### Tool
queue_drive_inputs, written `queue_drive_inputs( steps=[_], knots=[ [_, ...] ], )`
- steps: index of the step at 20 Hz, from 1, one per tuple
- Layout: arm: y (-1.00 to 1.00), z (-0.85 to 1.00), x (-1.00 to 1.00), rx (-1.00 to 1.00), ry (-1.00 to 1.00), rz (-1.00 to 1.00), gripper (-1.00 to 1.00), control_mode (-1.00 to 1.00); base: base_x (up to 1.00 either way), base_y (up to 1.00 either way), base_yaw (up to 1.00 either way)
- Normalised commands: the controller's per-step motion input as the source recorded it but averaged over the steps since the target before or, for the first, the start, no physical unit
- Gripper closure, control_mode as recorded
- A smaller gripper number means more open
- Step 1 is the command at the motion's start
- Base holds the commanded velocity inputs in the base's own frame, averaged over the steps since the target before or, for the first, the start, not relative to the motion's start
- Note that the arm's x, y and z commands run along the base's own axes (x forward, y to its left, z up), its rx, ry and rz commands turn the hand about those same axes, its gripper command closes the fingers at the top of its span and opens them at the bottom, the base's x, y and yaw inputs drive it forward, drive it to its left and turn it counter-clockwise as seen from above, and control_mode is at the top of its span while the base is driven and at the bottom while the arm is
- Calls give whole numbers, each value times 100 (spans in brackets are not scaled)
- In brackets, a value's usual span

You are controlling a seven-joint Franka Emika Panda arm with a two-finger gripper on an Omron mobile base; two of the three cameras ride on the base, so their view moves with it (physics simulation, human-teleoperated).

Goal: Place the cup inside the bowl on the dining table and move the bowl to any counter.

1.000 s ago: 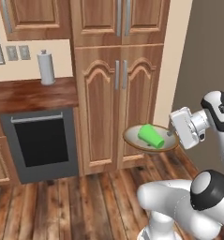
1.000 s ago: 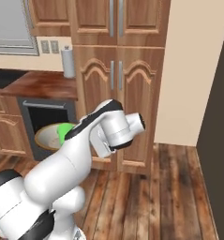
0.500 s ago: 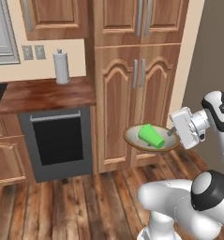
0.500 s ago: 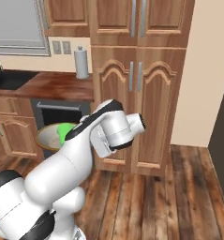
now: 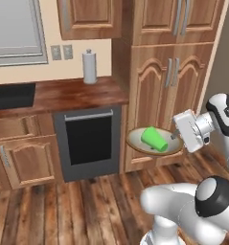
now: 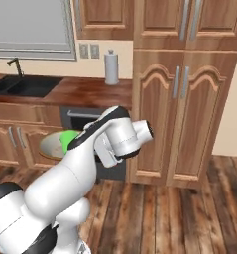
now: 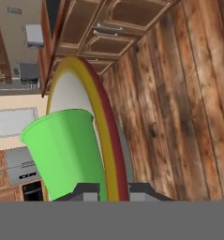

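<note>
The beige bowl (image 5: 140,144) with its tan rim hangs in mid-air in front of the tall cabinet, held level above the wooden floor. The green cup (image 5: 154,139) lies on its side inside it. My gripper (image 5: 176,137) is shut on the bowl's right rim. From the right base view the bowl (image 6: 51,147) and the cup (image 6: 68,138) peek out left of my arm. In the hand view the bowl's rim (image 7: 101,117) runs between my fingertips, with the cup (image 7: 66,150) to its left. The counter (image 5: 63,94) lies to the left, beyond the bowl.
A paper towel roll (image 5: 89,67) stands at the counter's back. A dark oven (image 5: 89,139) sits under the counter, and a black sink (image 6: 21,87) is set in further left. Tall wooden cabinets (image 5: 171,81) rise behind the bowl. Wooden floor (image 5: 87,210) lies below.
The whole picture has shifted right as the base turned left: more of the counter, the sink and a window came into view. The bowl with the cup stays in my grip.
</note>
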Motion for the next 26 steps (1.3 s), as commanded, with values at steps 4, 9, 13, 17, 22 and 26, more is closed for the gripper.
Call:
queue_drive_inputs(
  steps=[4,9,13,17,22,26],
  knots=[
    [0,0,0,0,0,0,100,100,0,84,-4],
    [0,0,0,0,0,0,100,100,0,84,-5],
    [0,0,0,0,0,0,100,100,0,89,-5],
    [0,0,0,0,0,0,100,100,0,93,-4],
    [0,0,0,0,0,0,100,100,0,98,-2],
    [0,0,0,0,0,0,100,100,1,99,-1]
  ],
)
